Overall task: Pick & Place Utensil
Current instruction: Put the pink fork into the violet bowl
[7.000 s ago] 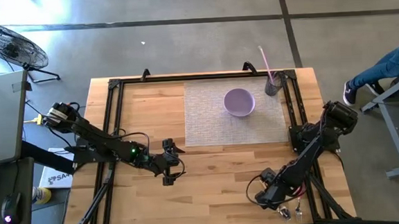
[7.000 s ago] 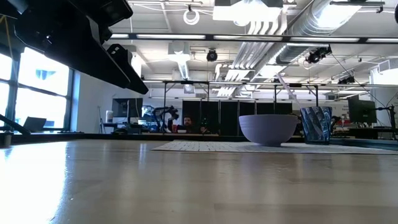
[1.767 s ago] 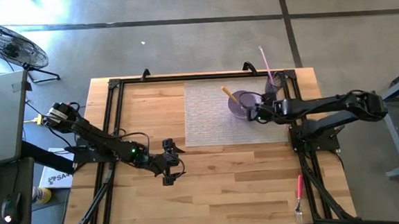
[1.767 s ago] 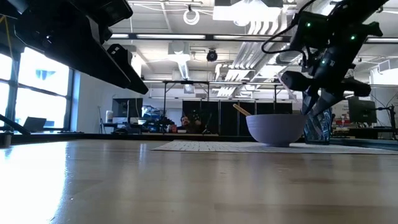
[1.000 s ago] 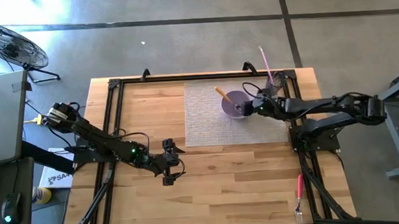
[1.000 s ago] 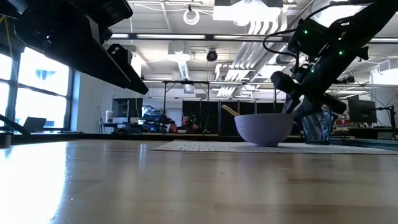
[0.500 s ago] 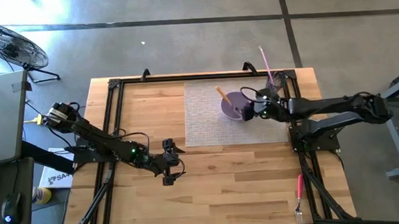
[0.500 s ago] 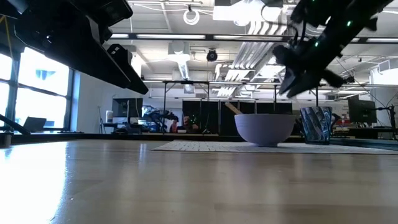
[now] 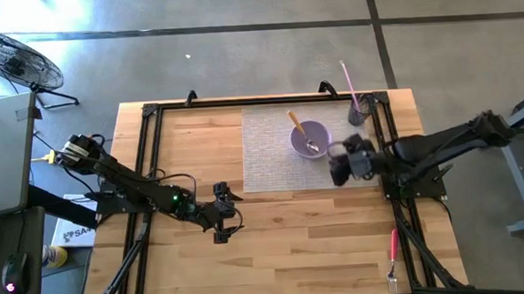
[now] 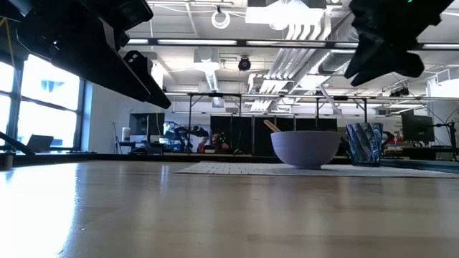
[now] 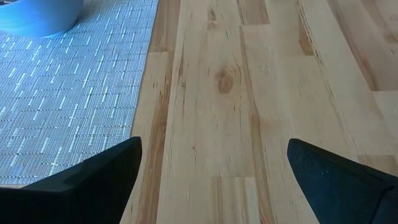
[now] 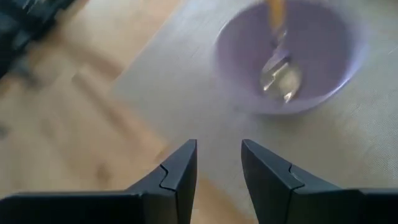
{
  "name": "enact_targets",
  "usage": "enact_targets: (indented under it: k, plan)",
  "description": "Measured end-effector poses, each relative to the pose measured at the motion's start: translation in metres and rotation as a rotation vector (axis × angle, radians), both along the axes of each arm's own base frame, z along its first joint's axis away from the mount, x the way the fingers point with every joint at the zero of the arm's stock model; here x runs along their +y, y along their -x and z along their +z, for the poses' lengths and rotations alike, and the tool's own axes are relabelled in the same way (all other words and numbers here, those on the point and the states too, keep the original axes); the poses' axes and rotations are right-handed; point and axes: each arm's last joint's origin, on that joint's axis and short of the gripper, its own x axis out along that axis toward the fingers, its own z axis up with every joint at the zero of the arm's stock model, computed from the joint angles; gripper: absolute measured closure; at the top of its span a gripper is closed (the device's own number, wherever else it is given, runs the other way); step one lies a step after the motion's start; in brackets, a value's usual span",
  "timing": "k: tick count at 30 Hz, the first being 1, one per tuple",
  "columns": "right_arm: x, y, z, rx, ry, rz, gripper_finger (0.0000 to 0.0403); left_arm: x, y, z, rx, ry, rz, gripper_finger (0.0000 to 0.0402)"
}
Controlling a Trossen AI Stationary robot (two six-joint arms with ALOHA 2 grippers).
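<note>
In the high view we find the small lilac round bowl (image 9: 309, 139) sitting on the pale grey woven placemat (image 9: 272, 160) in the upper middle of the frame, with the orange-handled metal spoon (image 9: 300, 132) lying inside it, handle leaning out over the upper-left rim. Half a second ago the right end effector (image 9: 340, 163) was right at the bowl's rim; now it sits just to the lower right of the bowl, apart from it and carrying nothing. We read that as the spoon having been let go and the arm pulling away, so this placement looks finished. A dark mesh cup (image 9: 359, 114) with a pink stick stands at the upper right of the mat, and a red-handled fork (image 9: 393, 252) lies at the lower right of the light wooden worktop (image 9: 205, 260). The left end effector (image 9: 220, 213) waits low and left of centre.

In the low view the bowl (image 10: 304, 148) sits right of centre, the spoon handle (image 10: 271, 126) poking above its rim; the right arm hangs dark in the upper right corner, clear of the bowl.

The left wrist view shows its fingers (image 11: 93, 177) spread wide apart over bare wood beside the mat.

The right wrist view shows its fingers (image 12: 180, 171) slightly apart and empty, the spoon (image 12: 280, 68) resting in the bowl beyond them.
</note>
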Motion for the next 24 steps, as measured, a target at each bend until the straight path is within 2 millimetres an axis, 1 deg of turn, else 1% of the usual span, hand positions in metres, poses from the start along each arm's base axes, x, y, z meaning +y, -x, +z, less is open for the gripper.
enact_targets:
  k: [4, 8, 12, 17, 20, 24]
  plan:
    - [0.028, 0.0, -0.006, 0.005, -0.145, 0.09, 0.0284, 0.0, 0.0, 0.0, 0.0, 0.0, 0.0, 0.0005]
    - [0.058, -0.001, -0.009, 0.075, -0.316, 0.17, 0.0284, 0.0, 0.0, 0.0, 0.0, 0.0, 0.001, 0.0005]
    - [0.086, 0.0, -0.02, 0.232, -0.525, 0.207, 0.0284, 0.0, 0.0, 0.0, 0.0, 0.0, 0.001, 0.0005]
    - [0.115, 0.008, -0.042, 0.509, -0.743, 0.159, 0.0284, 0.0, 0.0, 0.0, 0.0, 0.0, 0.0, 0.0005]
    - [0.129, 0.013, -0.051, 0.659, -0.826, 0.138, 0.0284, 0.0, 0.0, 0.0, 0.0, 0.0, 0.0, 0.0005]
    - [0.139, 0.017, -0.061, 0.774, -0.864, 0.08, 0.0284, 0.0, 0.0, 0.0, 0.0, 0.0, 0.0, 0.0005]
